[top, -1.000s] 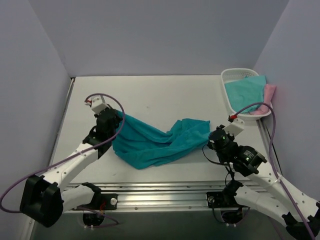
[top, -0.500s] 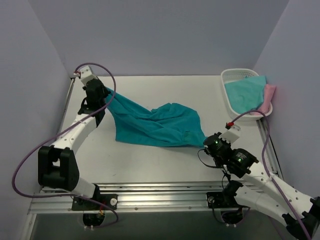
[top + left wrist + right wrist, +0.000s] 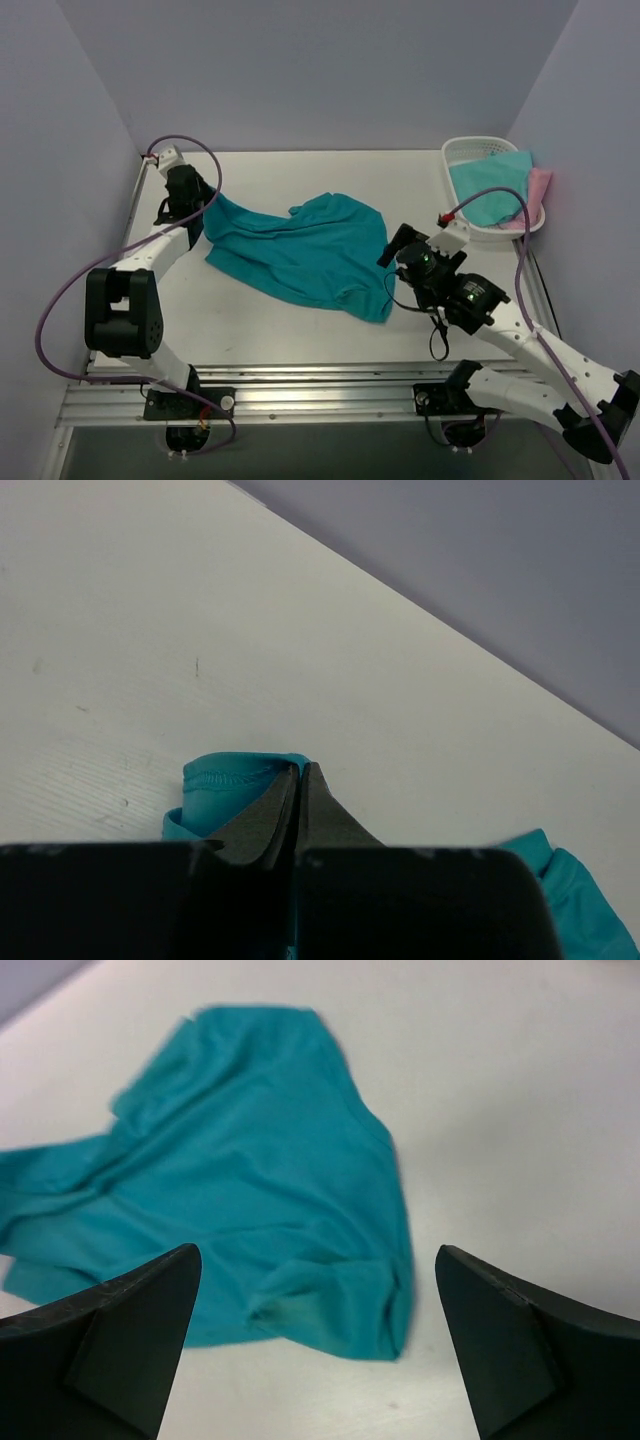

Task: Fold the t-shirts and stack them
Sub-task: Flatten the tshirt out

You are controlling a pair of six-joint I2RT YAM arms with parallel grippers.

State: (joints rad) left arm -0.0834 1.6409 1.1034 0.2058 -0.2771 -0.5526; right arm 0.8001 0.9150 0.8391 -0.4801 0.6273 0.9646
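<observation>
Noted deep teal tee (image 3: pixel 300 250) lying rumpled mid-table (image 3: pixel 300 175), far-left corner pinched in closed left gripper (image 3: pixel 300 770). Noted right gripper (image 3: pixel 315 1260) spread wide, empty, by near-right hem. Logged aqua tee (image 3: pixel 490 185) and pink tee (image 3: pixel 540 190) in basket (image 3: pixel 460 150).

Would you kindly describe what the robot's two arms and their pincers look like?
The left arm and right arm have white shells with black joint housings. Purple cables loop along both, ending at small white connector blocks with red tips. The left pincer and right pincer have dark, wedge-shaped fingers.
</observation>
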